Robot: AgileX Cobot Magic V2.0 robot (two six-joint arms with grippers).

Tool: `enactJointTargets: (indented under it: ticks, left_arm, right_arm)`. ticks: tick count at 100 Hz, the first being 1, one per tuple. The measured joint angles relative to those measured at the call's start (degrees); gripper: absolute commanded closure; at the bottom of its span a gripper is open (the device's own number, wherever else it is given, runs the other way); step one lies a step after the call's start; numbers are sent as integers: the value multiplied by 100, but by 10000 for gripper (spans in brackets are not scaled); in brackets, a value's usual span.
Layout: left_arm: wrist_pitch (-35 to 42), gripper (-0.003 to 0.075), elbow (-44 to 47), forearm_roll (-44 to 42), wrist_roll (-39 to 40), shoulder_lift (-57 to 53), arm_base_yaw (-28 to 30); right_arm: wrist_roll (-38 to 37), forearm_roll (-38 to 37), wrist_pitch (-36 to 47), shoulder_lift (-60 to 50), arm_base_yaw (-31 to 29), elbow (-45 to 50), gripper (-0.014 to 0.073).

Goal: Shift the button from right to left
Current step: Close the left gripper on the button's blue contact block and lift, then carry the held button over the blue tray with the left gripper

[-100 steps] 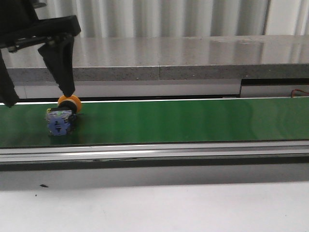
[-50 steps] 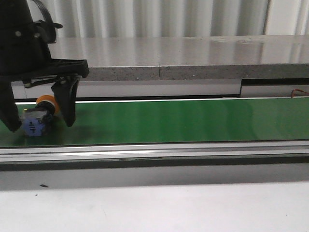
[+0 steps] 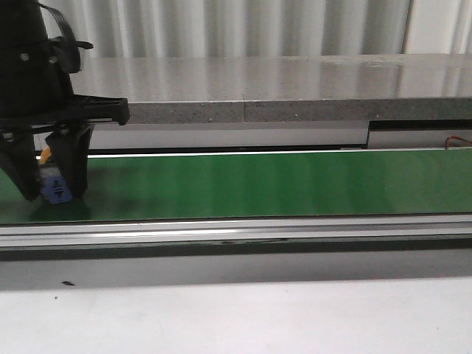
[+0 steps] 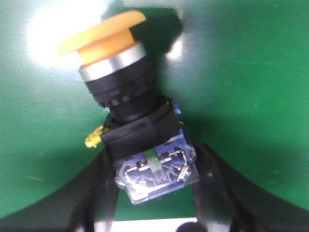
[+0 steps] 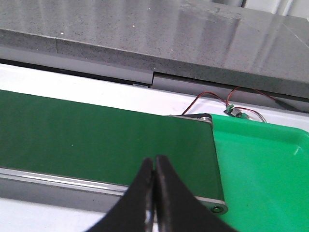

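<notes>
The button [image 4: 126,99] lies on its side on the green belt [image 3: 258,184] at the far left. Its yellow-orange cap [image 4: 101,36] points away from the wrist, and its blue block body with a green mark sits between the black fingers [image 4: 210,188]. In the front view only a bit of the blue body [image 3: 54,189] and a sliver of orange show between the fingers. My left gripper [image 3: 53,195] is shut on the button's body, one finger against each side. My right gripper [image 5: 154,162] is shut with nothing in it, above the belt's right end; it is outside the front view.
A grey stone ledge [image 3: 280,81] runs behind the belt, and a metal rail [image 3: 258,230] along its front. A bright green tray [image 5: 263,169] stands past the belt's right end, with red and black wires [image 5: 227,99] behind it.
The button has travelled left along the belt. My left gripper came down over it and its fingers closed in from a wide spread onto the body.
</notes>
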State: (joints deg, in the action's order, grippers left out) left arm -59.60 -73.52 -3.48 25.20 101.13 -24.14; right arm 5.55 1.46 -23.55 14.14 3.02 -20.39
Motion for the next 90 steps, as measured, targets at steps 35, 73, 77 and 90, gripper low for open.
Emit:
enactJointTargets:
  ticks: [35, 73, 77, 90]
  left_arm:
    - [-588, 594, -566, -406, -67, -144, 28]
    - [-969, 594, -667, -466, -1167, -242, 1133]
    - [-994, 594, -667, -477, -1368, -253, 1289]
    - [-1044, 594, -667, -490, -2018, -255, 1783]
  right_arm:
    - [0, 0, 0, 0, 0, 0, 662]
    - [0, 0, 0, 0, 0, 0, 662]
    - [0, 0, 0, 0, 0, 0, 662]
    - [0, 0, 0, 0, 0, 0, 662]
